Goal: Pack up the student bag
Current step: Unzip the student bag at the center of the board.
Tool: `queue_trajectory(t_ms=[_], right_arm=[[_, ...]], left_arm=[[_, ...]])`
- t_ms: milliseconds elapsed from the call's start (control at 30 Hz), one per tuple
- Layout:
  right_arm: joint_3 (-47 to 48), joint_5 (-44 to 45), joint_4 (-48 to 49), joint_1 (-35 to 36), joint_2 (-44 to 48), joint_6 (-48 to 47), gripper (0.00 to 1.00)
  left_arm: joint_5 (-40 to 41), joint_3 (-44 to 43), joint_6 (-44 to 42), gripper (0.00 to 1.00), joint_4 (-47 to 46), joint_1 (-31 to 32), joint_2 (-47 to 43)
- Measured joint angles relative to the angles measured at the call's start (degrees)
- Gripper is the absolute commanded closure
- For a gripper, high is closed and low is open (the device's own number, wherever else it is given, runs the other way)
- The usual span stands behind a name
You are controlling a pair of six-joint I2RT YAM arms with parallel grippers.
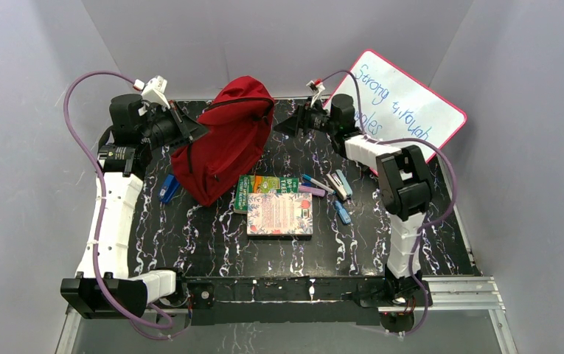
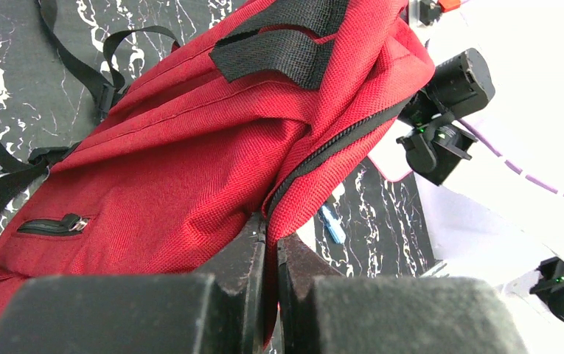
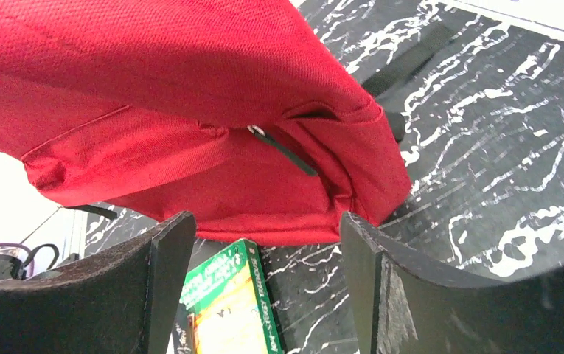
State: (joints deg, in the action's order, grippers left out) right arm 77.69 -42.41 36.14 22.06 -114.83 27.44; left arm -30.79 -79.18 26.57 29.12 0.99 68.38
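Observation:
The student bag [image 1: 227,144], a red backpack, stands slumped at the back middle of the table. My left gripper [image 1: 202,131] is at its left side, shut on a fold of red fabric beside the dark zipper [image 2: 338,144]; the pinch shows in the left wrist view [image 2: 271,232]. My right gripper [image 1: 282,126] is at the bag's right side and open. In the right wrist view its fingers [image 3: 172,243] stand wide just short of the bag's lower edge [image 3: 264,221], with nothing between them. A small zipper pull [image 3: 253,131] hangs above them.
A green book [image 1: 266,184] and a pink book [image 1: 280,214] lie in front of the bag. Pens and a stapler [image 1: 330,188] lie to their right, and a blue item [image 1: 168,188] left of the bag. A pink-framed whiteboard [image 1: 408,103] leans at the back right.

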Motion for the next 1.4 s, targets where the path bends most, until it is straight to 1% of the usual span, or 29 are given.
queue_trajectory(t_ms=[267,500,800,1067,1300,1400], right_arm=[[5.6,-5.4,9.6,0.0,-8.9,8.2,0.24],[8.0,-7.8,15.1,0.2,-12.0,12.9,0.23],[10.2,-8.3,17.2,1.0,-13.4,14.6,0.23],[13.8,-8.3,18.2,2.2,-17.6,15.3,0.22],[14.2,-8.3,18.8,3.1,-18.7,16.1,0.3],[14.2,-8.3,19.5,3.2,-18.7,16.5,0.35]], left_arm=[[-0.1,0.0,0.0,1.0,0.1,0.0,0.2],[-0.3,0.0,0.0,1.0,0.1,0.0,0.2],[-0.8,0.1,0.0,1.0,0.2,0.0,0.2],[-1.3,0.1,0.0,1.0,0.3,0.0,0.2],[-1.5,0.2,0.0,1.0,0.3,0.0,0.2],[-1.9,0.6,0.0,1.0,0.3,0.0,0.2]])
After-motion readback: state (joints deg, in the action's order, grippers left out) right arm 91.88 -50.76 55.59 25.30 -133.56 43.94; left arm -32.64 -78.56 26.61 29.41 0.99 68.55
